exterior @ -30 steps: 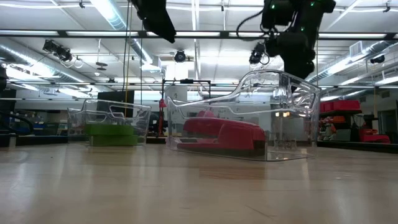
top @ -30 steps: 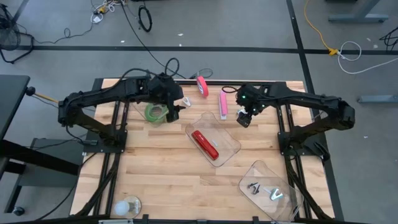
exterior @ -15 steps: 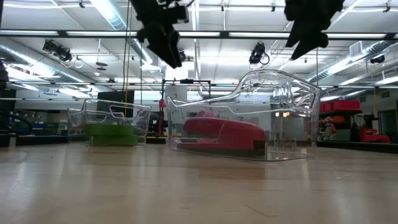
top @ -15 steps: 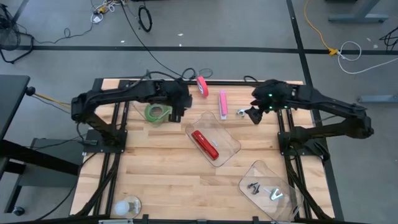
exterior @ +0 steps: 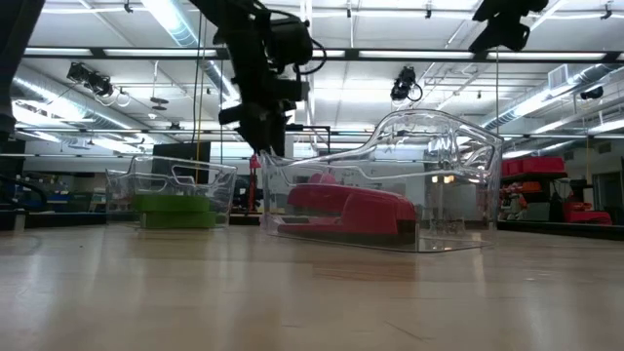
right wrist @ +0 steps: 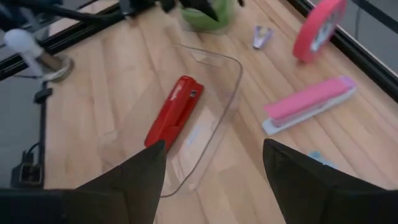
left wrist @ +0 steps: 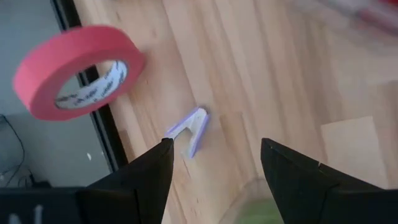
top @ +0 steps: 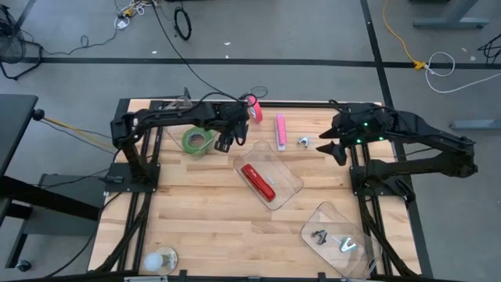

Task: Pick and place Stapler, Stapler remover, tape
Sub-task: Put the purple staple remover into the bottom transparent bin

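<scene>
My left gripper (top: 228, 139) (left wrist: 214, 167) hangs open above the table's far side, over a small white-and-purple stapler remover (left wrist: 189, 129) that lies on the wood just ahead of its fingers. A pink tape roll (top: 254, 107) (left wrist: 76, 71) stands on its edge at the far edge. A pink stapler (top: 280, 131) (right wrist: 309, 102) lies flat beside it. A red stapler (top: 258, 181) (right wrist: 175, 112) lies in a clear tray (top: 290, 182). Green tape (top: 196, 141) sits in a clear container. My right gripper (top: 337, 150) (right wrist: 214, 167) is open and raised at the right.
A second small remover (top: 303, 142) lies right of the pink stapler. Another clear tray (top: 354, 252) at the near right holds small metal pieces. A round white object (top: 160, 261) sits at the near left edge. Bare wood spans the table's near middle.
My left gripper has come down and reached toward the table's right, rolling about its own line, and now hangs low beside the green tape. My right gripper has risen and drawn back toward the right edge, away from the pink stapler. No object has moved.
</scene>
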Action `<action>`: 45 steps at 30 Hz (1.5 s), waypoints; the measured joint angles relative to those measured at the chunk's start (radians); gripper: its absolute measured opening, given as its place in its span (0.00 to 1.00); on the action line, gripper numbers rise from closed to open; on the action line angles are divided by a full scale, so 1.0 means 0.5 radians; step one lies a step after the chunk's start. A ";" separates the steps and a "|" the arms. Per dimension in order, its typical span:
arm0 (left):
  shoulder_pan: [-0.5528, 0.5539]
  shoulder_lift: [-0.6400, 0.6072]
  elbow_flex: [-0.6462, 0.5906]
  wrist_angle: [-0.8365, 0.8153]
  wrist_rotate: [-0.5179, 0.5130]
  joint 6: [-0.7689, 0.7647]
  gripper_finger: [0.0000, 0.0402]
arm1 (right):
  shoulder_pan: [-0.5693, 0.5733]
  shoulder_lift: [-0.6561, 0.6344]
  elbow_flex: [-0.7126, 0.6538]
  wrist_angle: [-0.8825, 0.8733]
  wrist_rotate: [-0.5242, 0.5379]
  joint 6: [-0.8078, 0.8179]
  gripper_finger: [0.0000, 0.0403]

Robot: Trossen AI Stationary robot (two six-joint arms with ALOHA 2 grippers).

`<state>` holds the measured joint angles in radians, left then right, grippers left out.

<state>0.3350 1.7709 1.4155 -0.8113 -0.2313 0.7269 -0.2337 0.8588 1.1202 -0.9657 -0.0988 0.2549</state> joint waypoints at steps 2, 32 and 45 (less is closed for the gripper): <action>0.008 0.034 0.000 0.002 -0.047 0.005 0.60 | 0.012 -0.030 0.000 0.000 -0.001 -0.031 0.66; 0.198 0.574 0.782 -0.443 0.101 0.433 0.60 | 0.019 -0.087 -0.001 0.201 -0.206 0.034 0.66; 0.196 0.730 0.719 -0.423 0.141 0.666 0.60 | 0.019 -0.084 -0.001 0.217 -0.202 0.033 0.66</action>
<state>0.4328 2.1360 1.7748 -1.0226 -0.1608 1.0601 -0.2241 0.8165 1.1198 -0.8570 -0.1999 0.2716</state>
